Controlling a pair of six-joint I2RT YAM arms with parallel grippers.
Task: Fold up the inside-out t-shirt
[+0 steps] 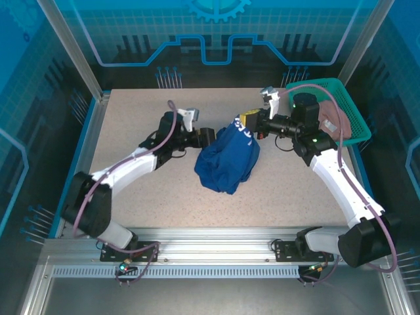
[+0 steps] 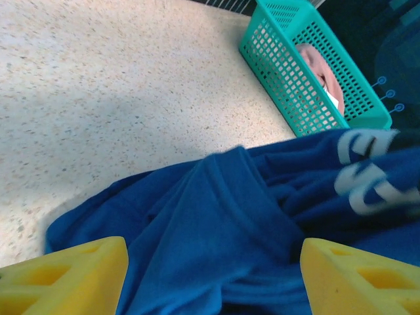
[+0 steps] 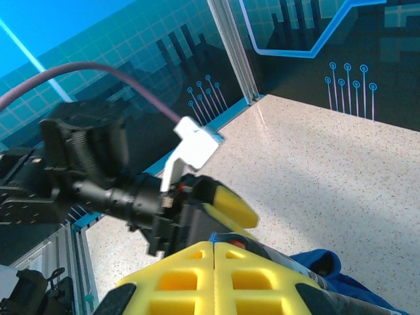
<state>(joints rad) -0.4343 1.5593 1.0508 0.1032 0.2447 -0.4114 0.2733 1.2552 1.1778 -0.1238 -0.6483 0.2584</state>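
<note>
**Inside-out t-shirt** [image 1: 226, 161], royal blue, count: one. It is lying bunched in the middle of the speckled table [image 1: 131, 190], between the two grippers. Its far end is rising off the surface.

**Right gripper** [image 1: 248, 123], count: one. It is clenching the shirt's raised far end. Its yellow fingers [image 3: 177, 279] are pressing flat together, with a fleck of blue showing in the seam between them. More blue cloth is hanging just below and to one side of it. White printed letters [image 2: 367, 177] are showing on the fabric right beside this grip.

**Left gripper** [image 1: 207, 136], count: one. It is standing released at the shirt's far-left edge. In its own wrist view the two yellow fingers [image 2: 72, 275] are spreading wide, and rumpled blue cloth is lying between and beneath them, unpinched. I cannot tell whether the fingers are touching the cloth.

**Long axis of the shirt.** It is running from the far end at the right gripper down toward the near edge of the table, leaning slightly left. The narrow printed end is pointing away from the arm bases and the broader heap is resting nearer them.

**Teal mesh basket** [image 1: 351, 111], count: one. It is sitting at the far right corner, well apart from the shirt.

**Pinkish garment** [image 2: 318, 65], count: one. It is lying inside the basket.
</note>
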